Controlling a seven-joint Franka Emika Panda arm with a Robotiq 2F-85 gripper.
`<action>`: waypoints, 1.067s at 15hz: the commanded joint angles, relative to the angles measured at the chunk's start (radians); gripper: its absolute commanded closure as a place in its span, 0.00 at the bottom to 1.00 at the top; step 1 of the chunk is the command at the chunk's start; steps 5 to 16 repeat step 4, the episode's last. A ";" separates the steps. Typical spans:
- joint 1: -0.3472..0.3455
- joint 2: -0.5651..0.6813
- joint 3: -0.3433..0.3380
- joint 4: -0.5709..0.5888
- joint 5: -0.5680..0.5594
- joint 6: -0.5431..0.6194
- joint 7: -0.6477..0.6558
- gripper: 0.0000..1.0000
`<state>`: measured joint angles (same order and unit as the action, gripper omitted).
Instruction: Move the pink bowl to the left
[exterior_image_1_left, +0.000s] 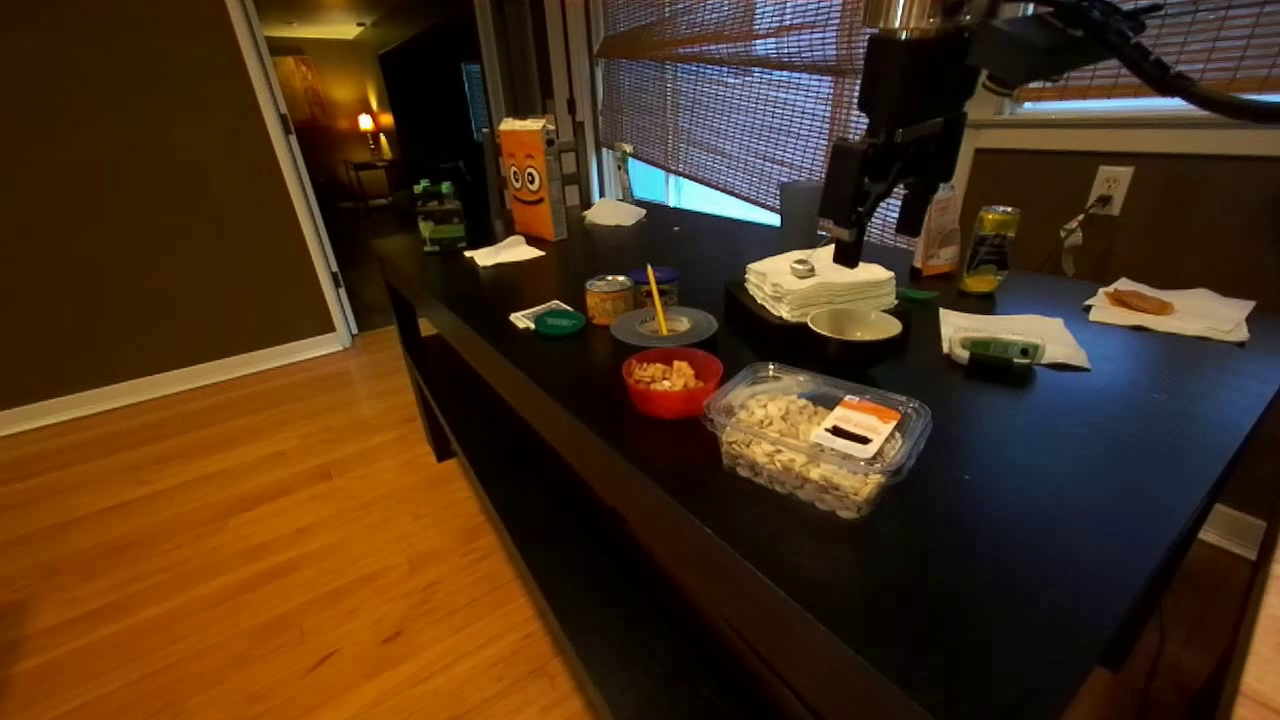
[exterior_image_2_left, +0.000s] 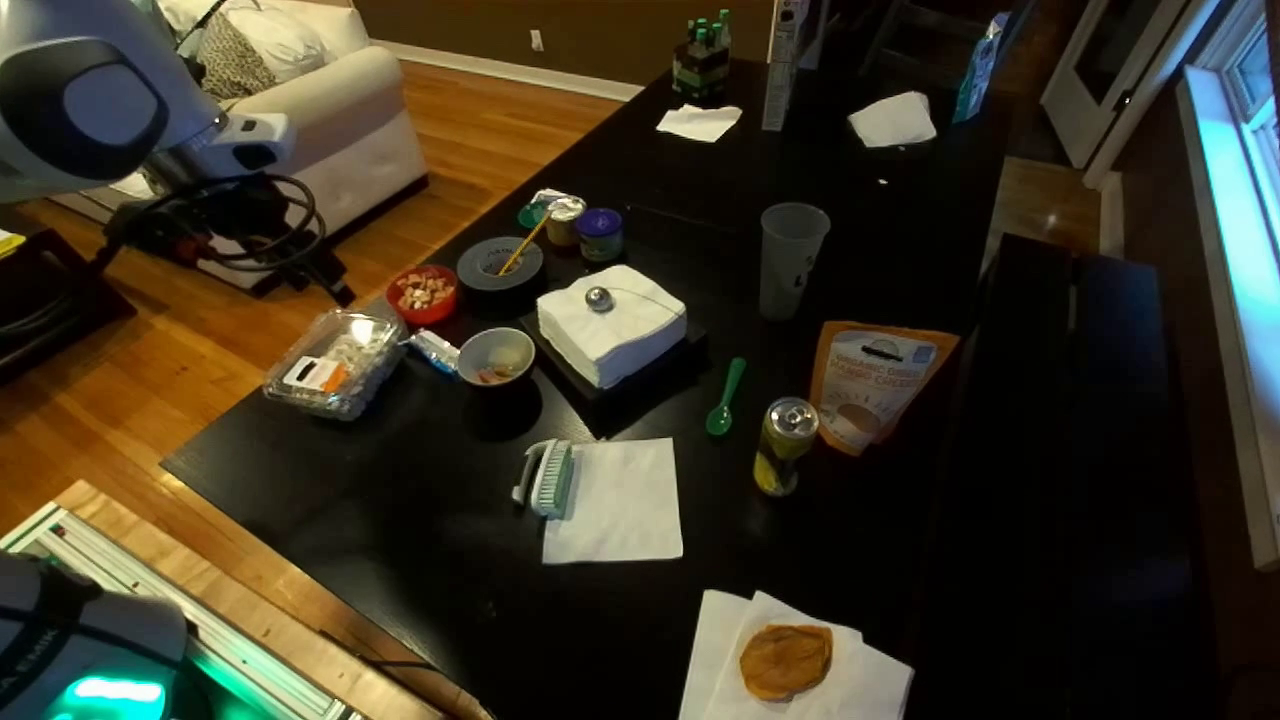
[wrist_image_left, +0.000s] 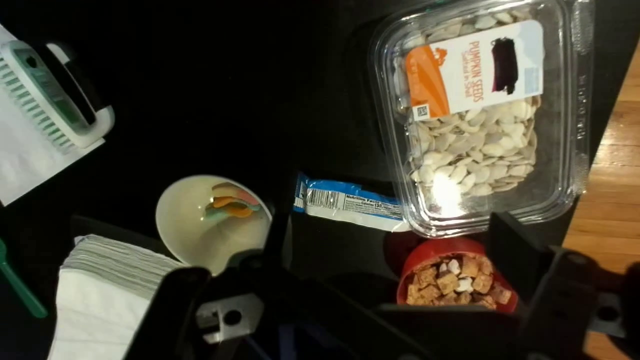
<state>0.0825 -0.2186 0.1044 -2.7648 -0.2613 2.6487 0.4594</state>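
The pink bowl is a small red-pink bowl holding brown cereal squares and a few white pieces. It sits on the dark table in both exterior views (exterior_image_1_left: 672, 402) (exterior_image_2_left: 422, 298), close to the clear container. In the wrist view the bowl (wrist_image_left: 440, 247) shows at lower right, partly covered by the gripper's parts. My gripper (wrist_image_left: 390, 230) is open and empty, its fingers wide apart, with the bowl nearer the right finger. In an exterior view the gripper (exterior_image_1_left: 880, 230) hangs above the table; it also shows in an exterior view (exterior_image_2_left: 338, 285) near the bowl, apart from it.
A clear plastic container (exterior_image_1_left: 815, 445) of seeds stands beside the bowl. A grey roll of tape (exterior_image_2_left: 500, 265) with a yellow pencil lies behind it. A white bowl (wrist_image_left: 200, 225), a blue-white wrapper (wrist_image_left: 350, 202) and a napkin stack (exterior_image_2_left: 612, 325) are nearby. The table edge is close.
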 joint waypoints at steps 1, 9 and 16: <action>-0.028 0.002 0.033 -0.001 0.015 0.000 -0.012 0.00; -0.026 0.014 0.034 -0.002 0.013 -0.001 -0.011 0.00; -0.026 0.014 0.034 -0.002 0.013 -0.001 -0.011 0.00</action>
